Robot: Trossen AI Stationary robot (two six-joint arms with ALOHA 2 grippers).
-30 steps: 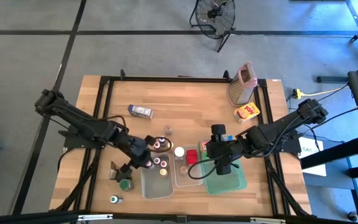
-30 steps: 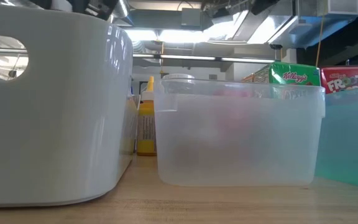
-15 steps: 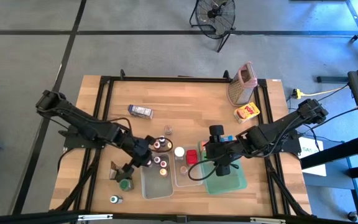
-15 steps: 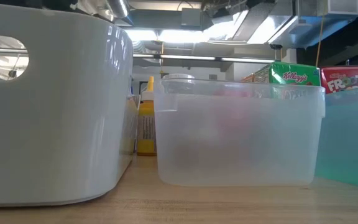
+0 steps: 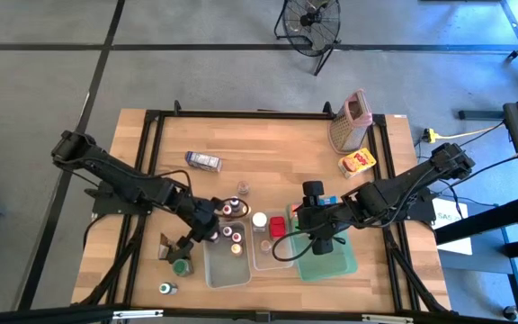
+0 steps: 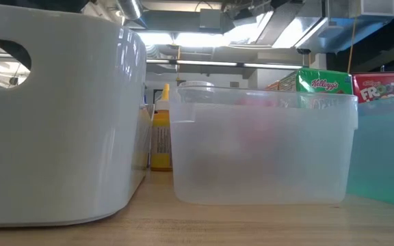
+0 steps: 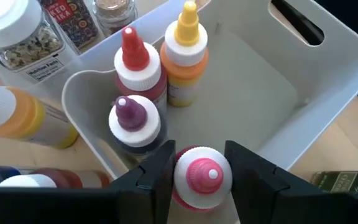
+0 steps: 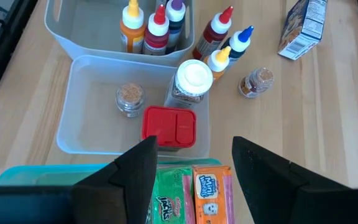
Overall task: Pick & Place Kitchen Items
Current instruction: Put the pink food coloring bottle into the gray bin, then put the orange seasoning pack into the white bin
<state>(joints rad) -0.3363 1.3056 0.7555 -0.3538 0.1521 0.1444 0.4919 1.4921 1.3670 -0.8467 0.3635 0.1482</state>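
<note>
Left claw grips a pink-capped bottle over the white tub; right claw hangs open above the cartons.

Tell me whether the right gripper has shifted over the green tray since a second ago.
No. In the high view the right gripper sits at the same spot against the green tray and the red box as in both earlier pictures.
</note>
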